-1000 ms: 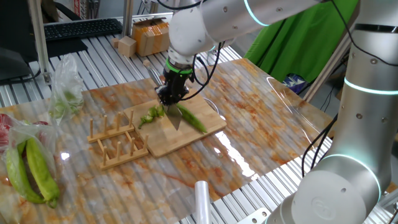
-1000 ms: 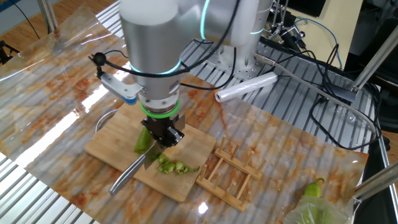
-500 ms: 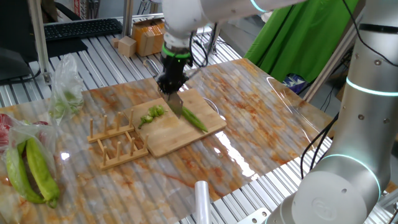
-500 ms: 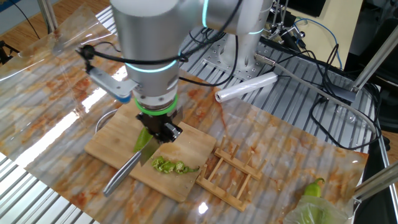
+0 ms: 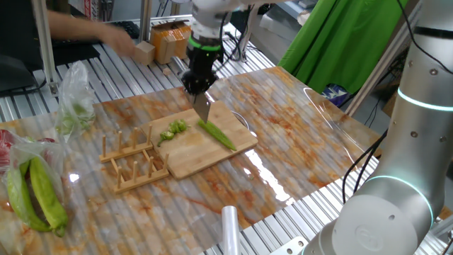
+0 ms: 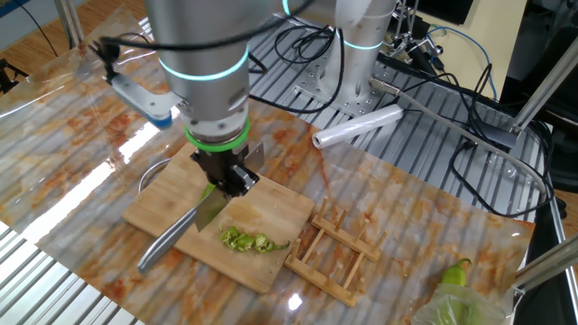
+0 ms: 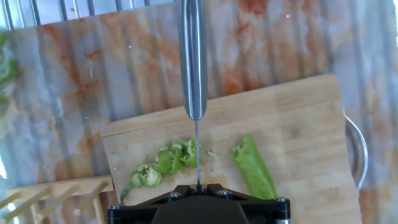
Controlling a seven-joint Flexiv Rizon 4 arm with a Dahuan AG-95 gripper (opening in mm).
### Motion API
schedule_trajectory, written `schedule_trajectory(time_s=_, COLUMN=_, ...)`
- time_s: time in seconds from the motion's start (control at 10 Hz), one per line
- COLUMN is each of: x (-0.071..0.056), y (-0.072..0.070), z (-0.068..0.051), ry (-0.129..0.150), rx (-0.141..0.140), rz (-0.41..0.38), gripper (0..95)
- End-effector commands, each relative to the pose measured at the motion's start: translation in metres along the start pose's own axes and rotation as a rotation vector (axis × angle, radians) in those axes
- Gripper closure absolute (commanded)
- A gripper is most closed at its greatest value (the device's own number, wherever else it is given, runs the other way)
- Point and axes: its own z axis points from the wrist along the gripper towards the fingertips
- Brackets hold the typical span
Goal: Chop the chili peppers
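hovering knife [image 6: 185, 235] above chili peppers [image 7: 254, 165], mid-board [image 7: 311, 124]

So the arm [image 6: 203, 45] is chunky silver-grey tubes with glowing cyan rings at the joints, plus a bright green collar right above the black gripper [image 6: 226, 181]. Black cables loop around the wrist, and a small blue-and-white block sticks off one side. Hand view shows tiny screws on the gripper's black housing.

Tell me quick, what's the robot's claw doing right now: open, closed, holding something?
Gripper: closed, holding the knife above the cutting board.
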Motion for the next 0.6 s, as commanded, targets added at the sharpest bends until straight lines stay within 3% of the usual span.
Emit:
schedule_trajectory(time_s=0.1, x=0.002, y=-0.002, z=-0.012, ry=-0.014, rx=0.007, rz=-0.019, gripper=95.0)
schedule_trajectory(time_s=0.2, x=-0.003, y=-0.003, z=-0.020, ry=0.004, rx=0.020, rz=-0.031, gripper=95.0)
schedule_trajectory(time_s=0.3, x=-0.006, y=-0.005, z=-0.026, ry=0.039, rx=0.008, rz=-0.032, gripper=95.0)
schedule_trajectory(time_s=0.5, x=-0.009, y=-0.005, z=-0.029, ry=0.028, rx=0.002, rz=-0.056, gripper=95.0)
schedule_trajectory(time_s=0.6, x=-0.009, y=-0.004, z=-0.030, ry=0.008, rx=-0.003, rz=-0.078, gripper=95.0)
